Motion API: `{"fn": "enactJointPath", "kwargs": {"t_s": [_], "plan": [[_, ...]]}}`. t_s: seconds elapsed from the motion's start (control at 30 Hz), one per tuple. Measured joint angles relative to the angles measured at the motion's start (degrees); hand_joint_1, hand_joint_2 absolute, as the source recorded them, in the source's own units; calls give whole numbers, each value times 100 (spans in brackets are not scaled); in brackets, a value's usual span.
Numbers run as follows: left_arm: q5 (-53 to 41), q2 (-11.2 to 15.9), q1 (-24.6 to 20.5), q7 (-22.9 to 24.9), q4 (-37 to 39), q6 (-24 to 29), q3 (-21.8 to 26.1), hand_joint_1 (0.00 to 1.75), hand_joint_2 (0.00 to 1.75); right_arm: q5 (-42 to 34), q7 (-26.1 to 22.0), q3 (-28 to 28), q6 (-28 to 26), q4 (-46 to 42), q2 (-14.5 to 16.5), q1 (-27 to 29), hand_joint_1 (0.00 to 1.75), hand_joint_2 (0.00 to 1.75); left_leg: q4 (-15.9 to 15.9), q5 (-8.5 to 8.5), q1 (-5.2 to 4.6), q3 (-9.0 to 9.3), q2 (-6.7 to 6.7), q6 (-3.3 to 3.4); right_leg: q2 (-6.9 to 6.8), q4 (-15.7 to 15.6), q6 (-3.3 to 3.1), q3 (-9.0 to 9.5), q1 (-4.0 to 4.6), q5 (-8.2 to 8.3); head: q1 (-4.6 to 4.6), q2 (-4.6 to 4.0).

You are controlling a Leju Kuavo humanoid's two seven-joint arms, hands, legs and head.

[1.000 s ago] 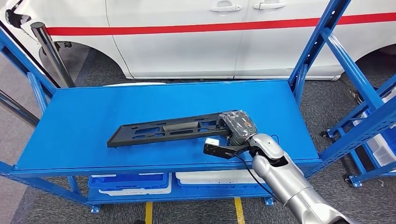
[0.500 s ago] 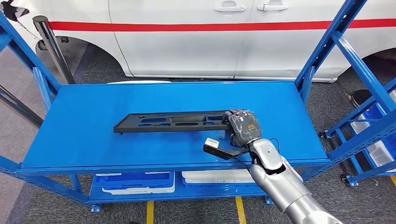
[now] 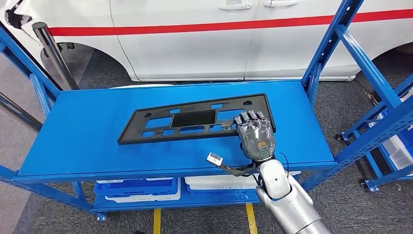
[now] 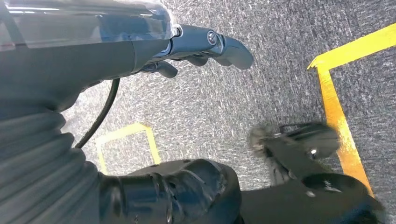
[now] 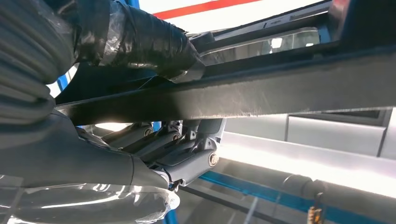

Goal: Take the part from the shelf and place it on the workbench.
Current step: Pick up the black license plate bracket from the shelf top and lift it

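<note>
Right robot hand [image 3: 256, 135] gripping black part [image 3: 195, 119] — lifted, tilted above blue shelf [image 3: 73, 146], left robot hand [image 4: 140, 56] holding nothing

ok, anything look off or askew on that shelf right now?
The black panel is tilted up off the blue shelf, gripped at one end by the right robot hand. A small white-tipped piece is fixed on a bracket at the wrist. No visible damage.

Part [image 3: 195, 119]: a long, flat black plastic panel with rectangular cut-outs, tilted face-up above the blue shelf [image 3: 87, 141]. Its 3 o'clock end is held by the right robot hand [image 3: 255, 134].
</note>
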Motion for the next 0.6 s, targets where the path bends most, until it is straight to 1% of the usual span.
{"fn": "enactJointPath", "kwargs": {"t_s": [0.03,0.07,0.1,0.13,0.17,0.2,0.23,0.27,0.3,0.37,0.4,0.43,0.47,0.5,0.53,0.57,0.6], "plan": [[-8,-2,-4,0,0,-15,0,0,175,295,40,-128,-128,-179,77,145,175,175,235,-191,5,-96,6,-46,-15,-16,-47,-26,-10,21,-4,0],[-21,-3,-15,-3,0,-40,-1,0,175,532,54,-288,-224,-399,170,330,175,175,645,-443,10,-214,13,-94,-36,-26,-91,-89,-17,76,-9,0],[-36,-3,-27,-6,0,-64,-3,0,175,630,29,-424,-256,-595,246,482,175,175,968,-655,12,-266,19,-134,-60,-39,-132,-156,-27,139,-13,0],[-51,-3,-35,-10,0,-88,-6,0,175,634,-4,-525,-262,-731,298,587,175,175,1117,-768,13,-217,22,-150,-73,-28,-143,-231,-24,195,-18,0],[-67,-3,-41,-11,0,-109,-10,0,175,635,-22,-587,-265,-821,328,657,175,175,905,-685,17,1,22,-151,-75,-11,-128,-295,-22,245,-18,0],[-77,-4,-41,-9,0,-117,-13,0,175,635,-25,-615,-265,-871,339,680,175,175,463,-565,13,260,21,-143,-70,7,-101,-330,-16,274,-18,0],[-83,-8,-38,-8,0,-121,-14,0,175,635,-25,-639,-266,-909,348,694,175,175,119,-473,6,445,15,-127,-63,22,-69,-357,-10,305,-14,0],[-84,-12,-33,-8,0,-123,-15,0,175,635,-25,-655,-266,-942,352,701,175,175,-66,-434,-6,529,9,-106,-59,29,-33,-376,-3,338,-12,0],[-85,-17,-28,-8,0,-125,-16,0,175,635,-27,-665,-268,-969,353,707,175,175,-105,-428,-23,520,3,-78,-57,23,5,-387,4,377,-9,0],[-86,-27,-17,-8,2,-126,-17,0,175,635,-31,-678,-271,-1004,355,723,175,175,-101,-329,-27,461,11,1,-49,0,75,-411,-10,445,-7,0],[-89,-34,-20,-8,3,-128,-18,0,175,636,-35,-689,-274,-1020,355,735,175,175,-115,-266,-23,426,21,49,-43,32,106,-446,-19,387,-4,0],[-93,-42,-26,-6,5,-130,-20,0,175,638,-38,-706,-278,-1038,355,746,175,175,-133,-193,-17,373,36,98,-35,170,132,-508,-28,210,-4,0],[-101,-50,-33,-3,7,-132,-23,0,175,640,-42,-727,-283,-1058,355,758,175,175,-142,-128,-13,315,50,137,-29,415,152,-592,-36,-54,-2,0],[-112,-51,-38,1,7,-133,-30,0,175,642,-49,-746,-287,-1080,356,773,175,175,-140,-73,-22,242,55,164,-29,759,170,-682,-34,-357,-1,0],[-123,-52,-41,6,7,-135,-38,0,175,644,-58,-760,-289,-1097,356,797,175,175,-130,-24,-30,170,62,178,-28,1141,183,-758,-34,-604,-2,0],[-134,-52,-44,10,7,-138,-47,0,175,645,-67,-771,-290,-1111,358,829,175,175,-116,17,-38,101,64,180,-29,1438,190,-789,-35,-720,-1,0],[-144,-52,-48,16,7,-141,-57,0,175,646,-77,-776,-292,-1126,361,861,175,175,-98,57,-45,31,66,179,-29,1592,189,-746,-34,-720,-1,0]]}}
